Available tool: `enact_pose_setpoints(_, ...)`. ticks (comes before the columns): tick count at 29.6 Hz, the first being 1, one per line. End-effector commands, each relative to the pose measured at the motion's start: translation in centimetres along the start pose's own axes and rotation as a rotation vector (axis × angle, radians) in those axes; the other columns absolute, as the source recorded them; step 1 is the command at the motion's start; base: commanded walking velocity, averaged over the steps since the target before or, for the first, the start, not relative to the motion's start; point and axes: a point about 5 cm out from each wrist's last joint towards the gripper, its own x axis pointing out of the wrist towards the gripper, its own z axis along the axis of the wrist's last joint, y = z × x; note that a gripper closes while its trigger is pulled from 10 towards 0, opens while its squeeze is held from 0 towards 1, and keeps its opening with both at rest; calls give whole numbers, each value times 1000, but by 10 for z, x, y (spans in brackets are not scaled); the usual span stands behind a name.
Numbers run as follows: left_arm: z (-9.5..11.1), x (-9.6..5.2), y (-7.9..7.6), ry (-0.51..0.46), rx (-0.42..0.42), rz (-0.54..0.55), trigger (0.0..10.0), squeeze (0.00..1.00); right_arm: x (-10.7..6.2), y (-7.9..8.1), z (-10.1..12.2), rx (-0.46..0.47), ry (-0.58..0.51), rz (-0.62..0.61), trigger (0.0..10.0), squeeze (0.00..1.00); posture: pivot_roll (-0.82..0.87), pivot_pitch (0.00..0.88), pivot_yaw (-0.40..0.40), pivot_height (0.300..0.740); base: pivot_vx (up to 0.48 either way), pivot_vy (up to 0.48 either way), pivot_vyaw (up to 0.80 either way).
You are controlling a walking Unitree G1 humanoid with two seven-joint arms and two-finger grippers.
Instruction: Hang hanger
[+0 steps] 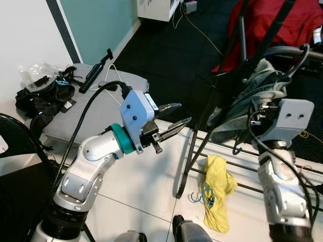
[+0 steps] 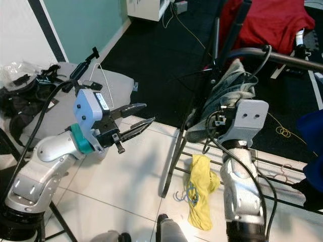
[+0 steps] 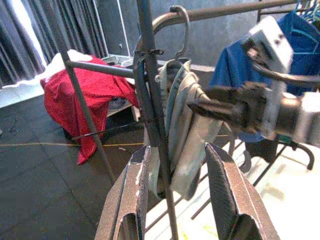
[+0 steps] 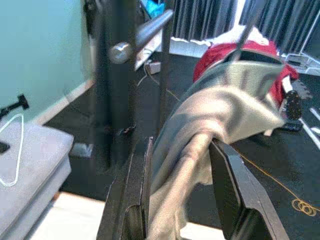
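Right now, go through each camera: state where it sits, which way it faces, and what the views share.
Left eye: on the head, looking down at the clothes rack; both arms show.
Right eye: same scene, shifted sideways.
Left wrist: along the left gripper, facing the grey garment on its hanger hook.
Right wrist: along the right gripper, with that garment between its fingers.
Shared: the garment and the red cloth.

Garment (image 1: 255, 96) on rack (image 1: 290, 52), cloth (image 1: 217, 191) on floor below

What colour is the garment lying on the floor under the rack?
Yellow; the garment on the floor shows best in the left eye view.
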Motion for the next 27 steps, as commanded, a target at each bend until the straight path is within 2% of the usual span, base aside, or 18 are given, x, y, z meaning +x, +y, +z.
enact_pose_setpoints(1,-3,-1,-2,13,-14,-16,10000,0,-10,4,2,-56,-21,4,10000,0,-83,112,44,740,0,0,0)
enact_pose_setpoints(3,-3,-1,-2,13,-14,-16,10000,0,-10,4,2,-56,-21,4,10000,0,-83,112,44,740,0,0,0)
enact_pose_setpoints(5,-5,0,-3,15,-24,-7,10000,0,-26,14,-1,-159,-36,52,10000,0,-89,110,44,740,0,0,0)
enact_pose_setpoints(10,-6,0,-4,15,-29,-4,10000,0,-29,19,-2,-184,-49,80,10000,0,-89,103,43,740,0,0,0)
enact_pose_setpoints(11,-6,1,-4,14,-33,1,10000,0,-31,21,0,-218,-71,84,10000,0,-88,99,41,740,0,0,0)
enact_pose_setpoints(15,-6,2,-4,13,-35,5,10000,0,-29,17,3,-238,-93,53,10000,0,-88,97,41,740,0,0,0)
enact_pose_setpoints(16,-7,2,-3,13,-36,11,10000,0,-23,10,12,-242,-140,26,10000,0,-90,93,46,740,0,0,0)
enact_pose_setpoints(17,-7,3,-3,13,-41,14,10000,0,-12,7,35,-240,-235,45,10000,0,-100,85,58,740,0,0,0)
enact_pose_setpoints(19,-7,3,-3,13,-41,14,10000,0,-12,7,35,-240,-235,45,10000,0,-100,85,58,740,0,0,0)
enact_pose_setpoints(20,-8,3,-3,12,-44,16,10000,0,-6,6,52,-237,-301,65,10000,0,-100,85,58,740,0,0,0)
enact_pose_setpoints(21,-8,3,-3,12,-44,16,10000,0,-6,6,52,-237,-301,65,10000,0,-100,85,58,740,0,0,0)
enact_pose_setpoints(22,-8,5,-3,9,-46,14,10000,0,2,3,67,-184,-330,52,10000,0,-102,76,54,740,0,0,0)
enact_pose_setpoints(23,-8,5,-3,9,-46,14,10000,0,2,3,67,-184,-330,52,10000,0,-102,76,54,740,0,0,0)
enact_pose_setpoints(24,-7,7,-2,5,-45,14,10000,0,10,-4,71,-61,-288,-21,10000,0,-100,74,50,740,0,0,0)
enact_pose_setpoints(26,-7,7,-2,5,-45,14,10000,0,10,-4,71,-61,-288,-21,10000,0,-100,74,50,740,0,0,0)
enact_pose_setpoints(27,-7,7,-2,4,-43,17,10000,0,12,-9,65,63,-220,-97,10000,0,-99,75,49,740,0,0,0)
